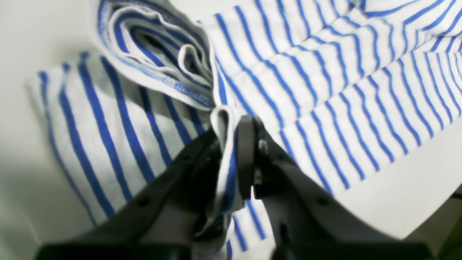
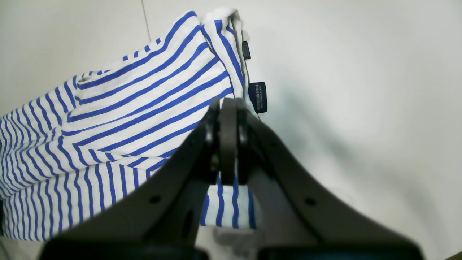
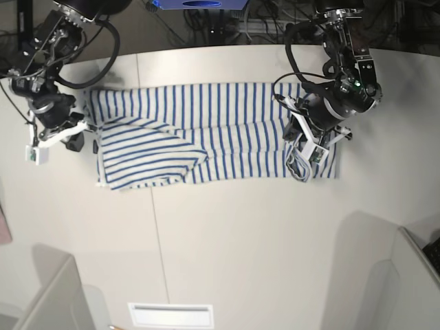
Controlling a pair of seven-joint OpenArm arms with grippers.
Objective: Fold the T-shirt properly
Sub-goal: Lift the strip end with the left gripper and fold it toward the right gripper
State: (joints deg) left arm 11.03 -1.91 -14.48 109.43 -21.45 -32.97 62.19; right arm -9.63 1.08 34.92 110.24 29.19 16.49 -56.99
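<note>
Two tools are seen at the two ends of the T-shirt (image 3: 206, 130), which is spread long and flat across the white surface (image 3: 227, 240).

At the left of the base view, the right tool (image 3: 88, 128) is found at the end of the shirt. In the right wrist view, the right tool (image 2: 228, 108) is seen pressed together, and nothing is caught between its two sides. Striped cloth lies flat below the tips. A dark label (image 2: 257, 96) is seen just beside the tool, on the edge of the cloth. The rest of the shirt runs away from the tool, to the left of that view.

In the middle of the base view, a part of the shirt is folded over itself at a slant.

At the right of the base view, the left tool (image 3: 300, 135) is set over the other end of the shirt. In the left wrist view, the left tool (image 1: 231, 124) is shut tight on a thin fold of the T-shirt (image 1: 325, 90). Just past the tips, the cloth is bunched up in loose rolls. Flat striped cloth lies on both sides of the tool.
</note>
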